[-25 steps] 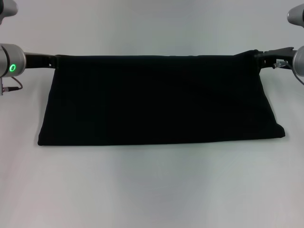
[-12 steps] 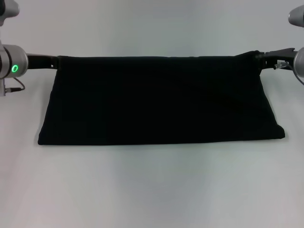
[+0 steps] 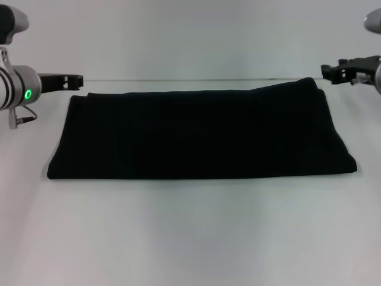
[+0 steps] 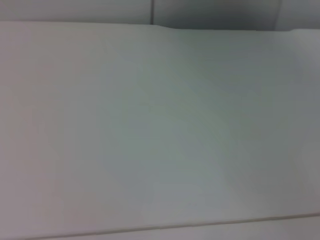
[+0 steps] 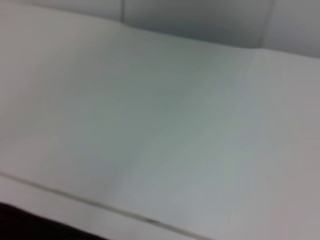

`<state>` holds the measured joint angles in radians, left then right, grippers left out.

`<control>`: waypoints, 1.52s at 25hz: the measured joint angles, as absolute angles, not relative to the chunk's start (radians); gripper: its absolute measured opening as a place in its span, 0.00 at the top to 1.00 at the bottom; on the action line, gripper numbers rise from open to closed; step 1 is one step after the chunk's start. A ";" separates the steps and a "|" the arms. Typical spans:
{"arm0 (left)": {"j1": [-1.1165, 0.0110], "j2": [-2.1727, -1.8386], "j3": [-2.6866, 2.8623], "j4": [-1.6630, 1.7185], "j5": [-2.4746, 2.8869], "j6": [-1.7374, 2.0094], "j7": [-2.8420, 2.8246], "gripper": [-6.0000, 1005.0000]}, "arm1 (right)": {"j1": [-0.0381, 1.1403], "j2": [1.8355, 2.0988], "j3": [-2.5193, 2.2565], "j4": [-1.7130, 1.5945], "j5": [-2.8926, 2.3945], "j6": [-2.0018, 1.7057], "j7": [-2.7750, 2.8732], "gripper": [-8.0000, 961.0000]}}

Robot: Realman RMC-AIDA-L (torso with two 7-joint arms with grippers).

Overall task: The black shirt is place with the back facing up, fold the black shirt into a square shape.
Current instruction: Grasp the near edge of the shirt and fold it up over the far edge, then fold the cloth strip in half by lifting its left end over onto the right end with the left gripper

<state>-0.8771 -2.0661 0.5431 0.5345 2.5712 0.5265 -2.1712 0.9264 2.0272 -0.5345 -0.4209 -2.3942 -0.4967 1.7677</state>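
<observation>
We see the left gripper (image 3: 76,79), a black two-fingered tool on a silver wrist with a green ring light, at the left edge of the head view, its tips pointing inward and clear of the cloth; its fingers hold nothing, and from this side-on angle we cannot tell how wide they stand. The right gripper (image 3: 327,70), black and angular, shows at the right edge, its tips likewise free of the fabric and empty; its opening, too, we cannot judge.

The large plain black soft-fabric shirt (image 3: 199,134) lies flat on the pale grey-white table (image 3: 190,238), folded into a long band that runs from side to side — wider than it is deep; its near edge is straight, its far edge a little uneven, with a raised fold at the far right corner. The far left corner lies just below and beside the left gripper's tips, apart from them; the far right corner lies near the right gripper's tips, a little inward of them and below, also apart. No print shows on the upturned surface.

The left wrist view shows only bare table and a pale wall behind; the right wrist view shows the same, with a sliver of the black cloth (image 5: 30,222) at one corner — no fingers appear in either.
</observation>
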 joint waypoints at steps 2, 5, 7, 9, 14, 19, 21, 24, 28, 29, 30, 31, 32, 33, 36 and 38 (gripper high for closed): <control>-0.869 -2.070 0.541 0.537 2.571 0.519 -2.182 0.77 | 0.915 2.019 -0.538 -0.439 -2.393 -0.527 1.797 0.75; -0.846 -2.063 0.547 0.577 2.571 0.595 -2.237 0.67 | 0.887 2.010 -0.537 -0.490 -2.392 -0.626 1.846 0.69; -0.822 -2.059 0.547 0.635 2.570 0.701 -2.275 0.60 | 0.863 2.008 -0.533 -0.536 -2.388 -0.709 1.875 0.52; -0.795 -2.058 0.545 0.713 2.567 0.825 -2.297 0.51 | 0.833 2.008 -0.533 -0.586 -2.383 -0.813 1.911 0.41; -0.739 -2.058 0.543 0.863 2.528 1.130 -2.322 0.30 | 0.757 1.992 -0.532 -0.685 -2.371 -1.053 2.015 0.28; -0.698 -2.052 0.542 0.902 2.509 1.256 -2.332 0.13 | 0.689 1.948 -0.524 -0.699 -2.343 -1.219 2.098 0.28; -0.682 -2.047 0.545 0.902 2.511 1.266 -2.338 0.09 | 0.665 1.931 -0.519 -0.698 -2.340 -1.258 2.124 0.29; -0.660 -2.038 0.548 0.894 2.514 1.268 -2.341 0.08 | 0.633 1.906 -0.514 -0.695 -2.339 -1.292 2.151 0.29; -0.641 -2.033 0.548 0.876 2.517 1.269 -2.345 0.07 | 0.607 1.888 -0.513 -0.686 -2.344 -1.308 2.176 0.29; -0.639 -2.033 0.549 0.871 2.518 1.269 -2.348 0.07 | 0.604 1.887 -0.514 -0.685 -2.346 -1.308 2.179 0.29; -0.637 -2.033 0.550 0.865 2.521 1.269 -2.350 0.07 | 0.600 1.887 -0.514 -0.684 -2.347 -1.307 2.183 0.29; -0.635 -2.033 0.551 0.856 2.527 1.268 -2.352 0.07 | 0.597 1.887 -0.513 -0.679 -2.347 -1.306 2.185 0.29; -0.636 -2.033 0.551 0.845 2.535 1.264 -2.353 0.07 | 0.596 1.887 -0.513 -0.676 -2.347 -1.304 2.186 0.29; -0.637 -2.033 0.551 0.839 2.540 1.262 -2.353 0.07 | 0.596 1.887 -0.513 -0.673 -2.347 -1.303 2.187 0.29; -0.641 -2.033 0.551 0.826 2.558 1.251 -2.354 0.07 | 0.596 1.889 -0.518 -0.671 -2.348 -1.293 2.187 0.29; -0.641 -2.032 0.551 0.825 2.563 1.240 -2.356 0.07 | 0.598 1.892 -0.520 -0.670 -2.348 -1.282 2.187 0.29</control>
<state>-0.6413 -2.0325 0.5508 0.8245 2.5628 1.2401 -2.3558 0.5980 1.8921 -0.5198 -0.6704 -2.3480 -1.2821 2.1872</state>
